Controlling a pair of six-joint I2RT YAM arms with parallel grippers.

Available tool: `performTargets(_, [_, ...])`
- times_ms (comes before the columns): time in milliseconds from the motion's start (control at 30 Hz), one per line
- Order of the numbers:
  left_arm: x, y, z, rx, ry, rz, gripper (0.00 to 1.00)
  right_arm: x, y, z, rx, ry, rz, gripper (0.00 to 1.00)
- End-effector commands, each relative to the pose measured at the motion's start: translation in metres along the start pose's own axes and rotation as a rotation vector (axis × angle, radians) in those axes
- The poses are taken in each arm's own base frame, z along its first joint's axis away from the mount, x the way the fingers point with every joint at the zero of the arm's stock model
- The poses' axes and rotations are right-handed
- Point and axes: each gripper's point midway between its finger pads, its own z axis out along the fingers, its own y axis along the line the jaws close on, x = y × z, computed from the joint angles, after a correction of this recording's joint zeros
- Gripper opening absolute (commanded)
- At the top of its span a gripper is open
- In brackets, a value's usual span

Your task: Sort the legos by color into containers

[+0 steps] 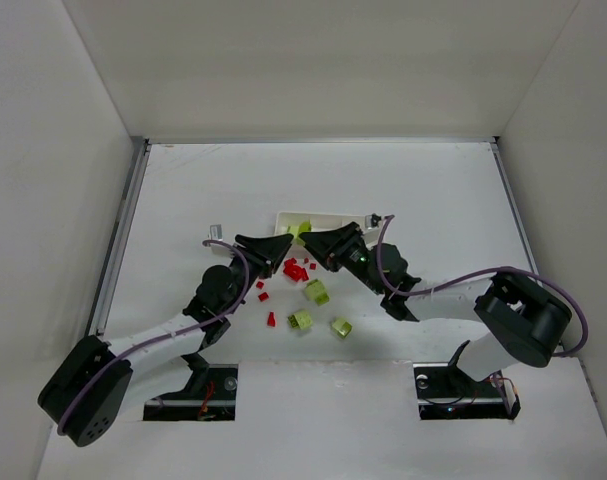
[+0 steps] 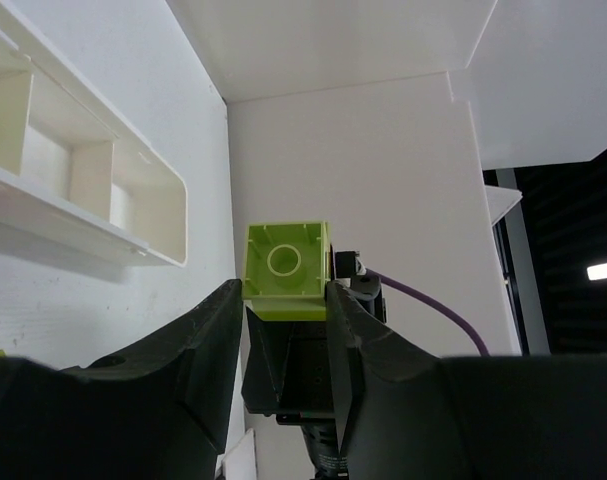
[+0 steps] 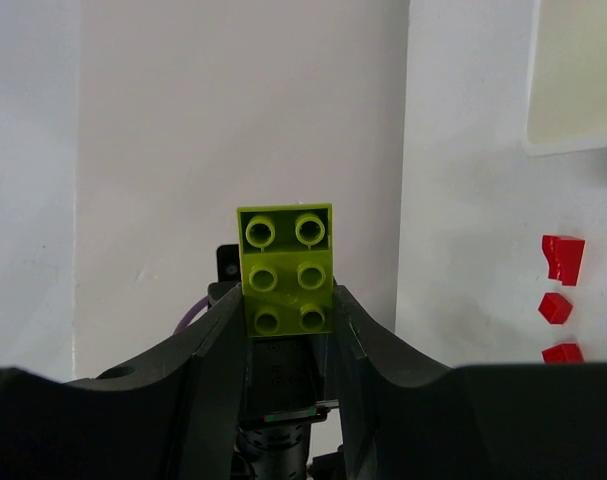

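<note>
My left gripper (image 1: 281, 246) and right gripper (image 1: 319, 244) meet tip to tip over the front of the white tray (image 1: 328, 216). In the left wrist view my left gripper (image 2: 286, 292) is shut on a lime block (image 2: 286, 270), its hollow underside towards the camera. In the right wrist view my right gripper (image 3: 288, 300) is shut on a lime studded block (image 3: 286, 268). It is the same block. Red legos (image 1: 295, 268) lie below the grippers, with three lime blocks (image 1: 316, 291) nearer me. A lime piece (image 1: 301, 228) shows in the tray.
The tray's compartments (image 2: 83, 190) show at the left of the left wrist view, and its corner (image 3: 573, 80) at the top right of the right wrist view. Red pieces (image 3: 562, 256) lie on the table to the right. White walls enclose the table.
</note>
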Motion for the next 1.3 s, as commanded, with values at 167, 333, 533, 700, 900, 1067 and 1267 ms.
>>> performTargets(167, [-0.039,-0.017,-0.003,0.064,-0.100,0.013,0.17,-0.011,0.010,-0.023,-0.055,-0.015,-0.001,0.30])
performTargets(333, [-0.056,0.005,-0.003,-0.014,-0.141,0.058,0.17,-0.026,0.003,-0.036,-0.038,-0.051,-0.023,0.30])
performTargets(533, [-0.048,0.027,0.022,-0.149,-0.079,0.190,0.17,-0.052,-0.016,-0.049,0.060,-0.094,-0.123,0.29])
performTargets(700, [-0.045,0.058,0.046,-0.318,-0.049,0.300,0.17,-0.078,-0.035,-0.065,0.224,-0.162,-0.309,0.30])
performTargets(900, [-0.049,0.070,0.066,-0.417,-0.048,0.448,0.19,-0.101,-0.043,-0.084,0.374,-0.227,-0.510,0.30])
performTargets(1067, [-0.055,0.080,0.079,-0.509,-0.043,0.587,0.21,-0.109,-0.046,-0.081,0.418,-0.223,-0.570,0.30])
performTargets(1267, [-0.051,0.098,0.085,-0.581,0.001,0.645,0.25,-0.125,-0.058,-0.065,0.491,-0.234,-0.613,0.30])
